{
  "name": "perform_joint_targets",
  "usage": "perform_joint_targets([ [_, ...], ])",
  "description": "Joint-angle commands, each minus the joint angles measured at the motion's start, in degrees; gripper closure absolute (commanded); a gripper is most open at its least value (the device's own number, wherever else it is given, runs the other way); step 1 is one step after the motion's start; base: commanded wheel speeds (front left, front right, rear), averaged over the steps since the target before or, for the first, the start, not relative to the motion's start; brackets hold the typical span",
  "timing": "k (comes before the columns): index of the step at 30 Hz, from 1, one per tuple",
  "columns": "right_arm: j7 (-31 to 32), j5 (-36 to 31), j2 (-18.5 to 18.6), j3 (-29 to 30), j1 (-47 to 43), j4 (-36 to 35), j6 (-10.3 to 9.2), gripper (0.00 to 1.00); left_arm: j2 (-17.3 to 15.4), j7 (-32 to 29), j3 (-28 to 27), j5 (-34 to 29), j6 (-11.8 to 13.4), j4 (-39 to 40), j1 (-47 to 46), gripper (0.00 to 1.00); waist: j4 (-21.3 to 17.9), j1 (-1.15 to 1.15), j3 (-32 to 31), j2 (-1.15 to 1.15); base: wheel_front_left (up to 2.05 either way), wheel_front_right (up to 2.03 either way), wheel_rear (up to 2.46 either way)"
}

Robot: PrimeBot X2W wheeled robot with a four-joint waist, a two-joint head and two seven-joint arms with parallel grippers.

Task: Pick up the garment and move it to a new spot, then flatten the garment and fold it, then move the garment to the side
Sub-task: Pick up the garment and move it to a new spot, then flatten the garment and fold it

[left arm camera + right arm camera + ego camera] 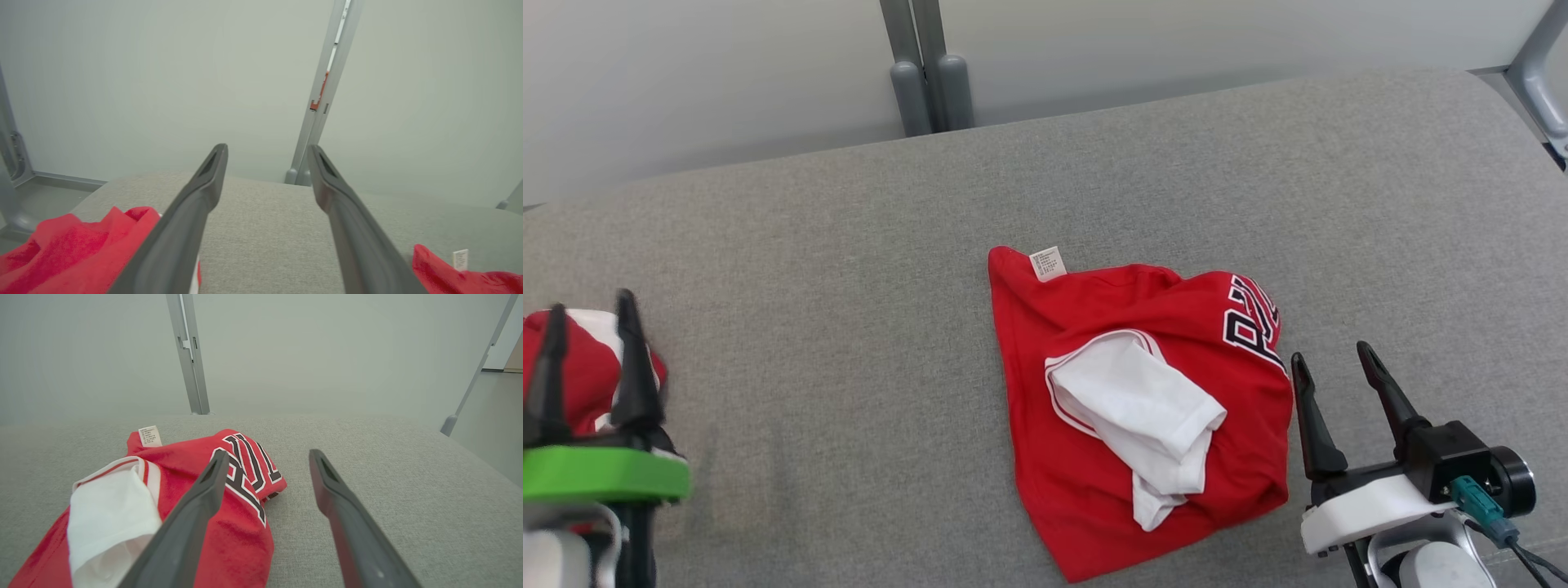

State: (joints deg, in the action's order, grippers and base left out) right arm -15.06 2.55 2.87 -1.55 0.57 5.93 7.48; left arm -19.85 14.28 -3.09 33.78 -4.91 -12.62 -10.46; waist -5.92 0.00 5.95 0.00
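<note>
A crumpled red cotton shirt with black letters is seen lying on the grey cloth couch, in front of the grey metal post and a little to its right. A white sleeve is flopped on top of it. The right gripper is seen further right of the post, just beside the shirt. Its fingers are apart and nothing is held. The left gripper is seen far to the left of the post, over a second red and white bundle. Its fingers are apart too.

The shirt is judged to be light, soft and floppy, so it would likely sag and bunch when lifted. A good hold could be taken at the corner with the small white label, or at the edge by the letters.

The shirt's whole messy shape is shown from the head. The letters are shown up close from the right wrist, and the bundle beside one finger from the left wrist.
</note>
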Motion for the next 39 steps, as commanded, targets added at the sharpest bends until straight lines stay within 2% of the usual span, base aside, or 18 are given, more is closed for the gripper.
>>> perform_joint_targets([
  [1,-0.2,-0.2,0.0,-0.5,-0.1,-0.4,0.03,0.0,-0.1,0.5,1.1,-1.8,-0.2,2.0,3.4,0.0,-0.5,0.0,-1.1,0.0,0.0,0.0,0.0],
  [6,-0.2,-0.2,0.2,-2.2,0.1,-2.0,0.02,0.0,5.7,0.9,2.5,-4.0,0.9,8.0,11.1,0.0,-2.9,0.0,-2.6,0.0,0.0,0.0,0.0],
  [9,-0.2,-0.3,0.4,-2.7,-0.7,-3.0,0.02,0.0,8.9,1.0,2.2,-8.0,1.0,10.6,16.1,0.0,-4.2,0.0,-3.5,0.0,0.0,0.0,0.0],
  [11,-0.2,-0.4,0.8,-2.9,-1.5,-3.6,0.02,0.0,9.5,0.9,2.3,-12.6,0.9,11.0,19.3,0.0,-4.6,0.0,-4.1,0.0,0.0,0.0,0.0],
  [13,-0.2,-0.5,1.1,-2.8,-1.9,-4.1,0.02,0.0,11.9,0.9,1.2,-15.0,1.6,11.6,21.6,0.0,-4.8,0.0,-4.4,0.0,0.0,0.0,0.0],
  [16,-0.2,-0.6,1.4,-1.7,-3.2,-4.5,0.02,0.0,14.0,0.9,-1.0,-18.5,1.9,12.5,24.2,0.0,-4.2,0.0,-5.1,0.0,0.0,0.0,0.0],
  [19,-0.2,-0.9,1.4,-0.6,-4.1,-4.4,0.02,0.0,15.5,0.9,-2.5,-20.7,1.0,13.0,25.9,0.0,-3.3,0.0,-5.7,0.0,0.0,0.0,0.0],
  [31,-0.2,-1.1,1.0,1.0,-5.2,-2.9,0.02,0.0,16.9,0.9,-4.7,-22.5,-1.4,12.8,26.0,0.0,-1.2,0.0,-7.1,0.0,0.0,0.0,0.0],
  [39,-0.2,-0.8,0.7,0.7,-4.8,-2.8,0.02,0.0,17.0,0.9,-3.1,-20.1,-1.6,13.3,24.6,0.0,-1.3,0.0,-6.6,0.0,0.0,0.0,0.0],
])
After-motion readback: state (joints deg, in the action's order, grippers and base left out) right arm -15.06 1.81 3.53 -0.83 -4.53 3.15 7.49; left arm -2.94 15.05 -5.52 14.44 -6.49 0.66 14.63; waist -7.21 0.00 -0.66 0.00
